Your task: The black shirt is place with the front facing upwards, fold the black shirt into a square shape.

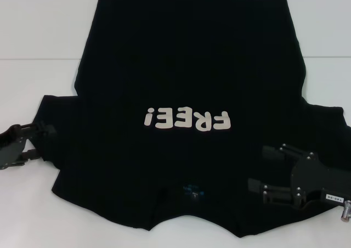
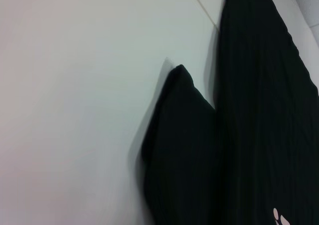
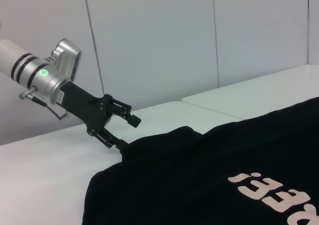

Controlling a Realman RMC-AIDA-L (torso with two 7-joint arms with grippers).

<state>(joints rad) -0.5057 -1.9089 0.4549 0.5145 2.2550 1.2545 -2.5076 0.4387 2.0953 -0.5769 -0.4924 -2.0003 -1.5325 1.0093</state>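
The black shirt (image 1: 186, 67) lies flat on the white table (image 1: 38, 39), front up. Its off-white "FREE!" lettering (image 1: 186, 119) reads upside down from the head view, and the collar with a small blue label (image 1: 192, 192) is nearest me. My left gripper (image 1: 44, 142) is at the edge of the left sleeve, open, with its lower finger against the cloth; the right wrist view also shows this gripper (image 3: 128, 134). My right gripper (image 1: 258, 167) hovers open over the shirt's right shoulder area. The left wrist view shows the sleeve (image 2: 184, 145) beside the shirt's body (image 2: 259, 110).
Bare white table surrounds the shirt on the left and the far side, with a seam (image 1: 33, 58) running across it. Grey wall panels (image 3: 159, 46) stand beyond the table's left side. The right sleeve (image 1: 329, 122) reaches the right edge of the head view.
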